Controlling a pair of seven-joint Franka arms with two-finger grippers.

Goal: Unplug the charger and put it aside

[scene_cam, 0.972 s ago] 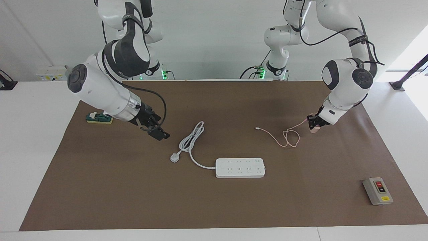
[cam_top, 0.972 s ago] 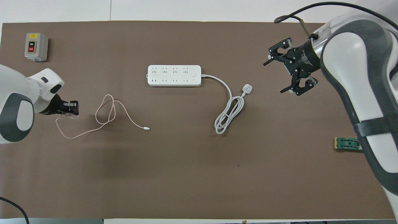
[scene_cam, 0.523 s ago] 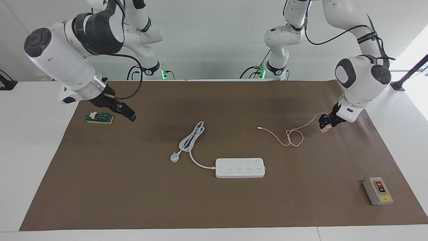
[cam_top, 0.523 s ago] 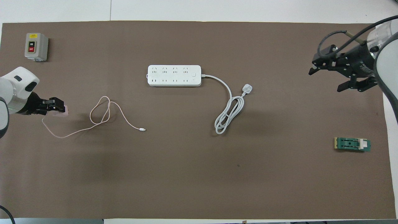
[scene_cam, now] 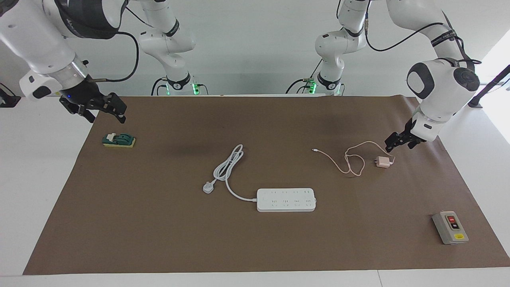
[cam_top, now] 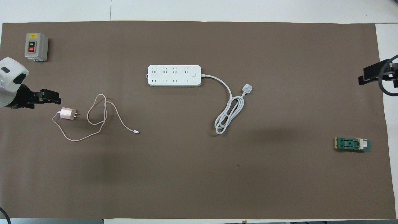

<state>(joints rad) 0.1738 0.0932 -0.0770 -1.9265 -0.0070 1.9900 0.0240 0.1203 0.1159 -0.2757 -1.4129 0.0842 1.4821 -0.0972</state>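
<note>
Charger lies on surface just below left gripper, apart from it, gripper w/ fingers spread and nothing in it. Its cable loops away from that gripper twd table middle. Power strip sits farther from robots than charger, mid-table; its cord and plug run twd right gripper's end. Switch box is at left arm's end, farther from robots than left gripper. Right gripper, fingers spread, hangs over surface edge to one side of terminal block.

Power strip (cord coiled), grey switch box, green block
</note>
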